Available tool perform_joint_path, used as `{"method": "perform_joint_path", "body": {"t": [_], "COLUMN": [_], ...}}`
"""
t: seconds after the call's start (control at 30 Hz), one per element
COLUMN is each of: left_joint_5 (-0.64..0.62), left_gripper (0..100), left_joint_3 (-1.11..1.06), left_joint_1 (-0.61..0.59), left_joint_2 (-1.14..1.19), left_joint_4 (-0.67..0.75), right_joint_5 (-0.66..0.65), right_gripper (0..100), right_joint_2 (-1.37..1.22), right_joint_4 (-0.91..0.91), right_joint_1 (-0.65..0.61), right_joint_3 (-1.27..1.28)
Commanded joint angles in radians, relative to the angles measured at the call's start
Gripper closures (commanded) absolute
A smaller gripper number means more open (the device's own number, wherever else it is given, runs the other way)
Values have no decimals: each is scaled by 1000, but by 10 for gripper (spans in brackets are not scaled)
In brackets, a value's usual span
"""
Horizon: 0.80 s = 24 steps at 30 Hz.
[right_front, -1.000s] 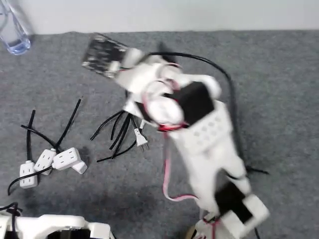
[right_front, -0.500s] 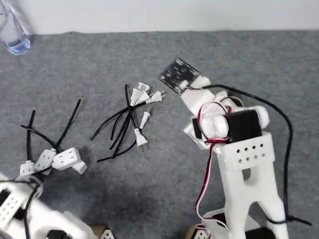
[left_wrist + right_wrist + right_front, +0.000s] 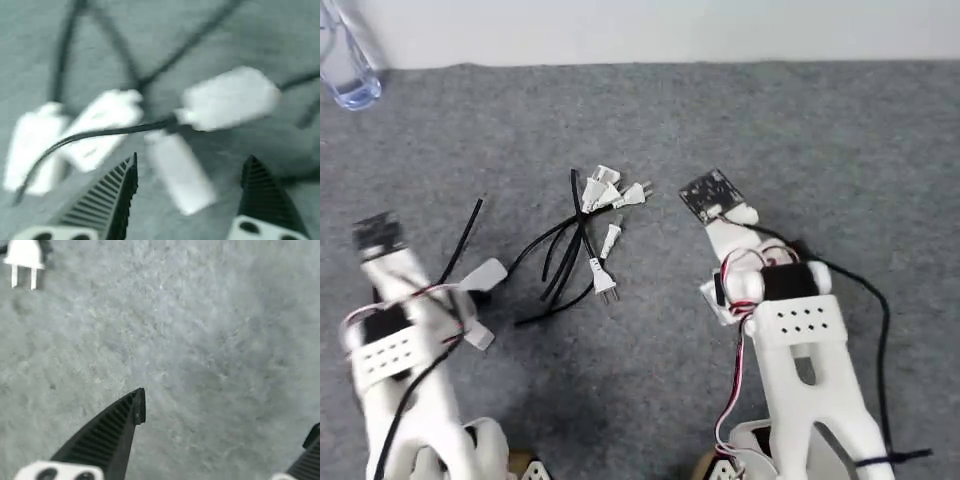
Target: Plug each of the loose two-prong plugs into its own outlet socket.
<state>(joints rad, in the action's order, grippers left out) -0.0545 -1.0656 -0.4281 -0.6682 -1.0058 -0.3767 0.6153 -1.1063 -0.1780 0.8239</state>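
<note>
My left claw hangs spread over the outlet sockets, likely to seize one; my right claw, also agape, hovers above carpet right of the plugs.

Left claw and right claw both point downward, jaws wide apart.

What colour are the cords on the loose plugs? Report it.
Black cords, on white plugs; clearest in the high view.
</note>
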Motion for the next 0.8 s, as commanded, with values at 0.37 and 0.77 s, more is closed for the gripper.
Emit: {"method": "perform_joint_path", "body": {"t": [0.37, 0.77], "left_joint_5": [164, 163], "left_gripper": [683, 683], "left_joint_3": [97, 349], "left_joint_1": [358, 296], "left_joint_2": [-8, 361], "left_joint_4": [361, 293], "right_joint_5": [81, 48], "right_gripper": [530, 530], "right_joint_2": [19, 27], "right_joint_4": [429, 576], "right_joint_1": [28, 120], "right_joint_3": [313, 356]}}
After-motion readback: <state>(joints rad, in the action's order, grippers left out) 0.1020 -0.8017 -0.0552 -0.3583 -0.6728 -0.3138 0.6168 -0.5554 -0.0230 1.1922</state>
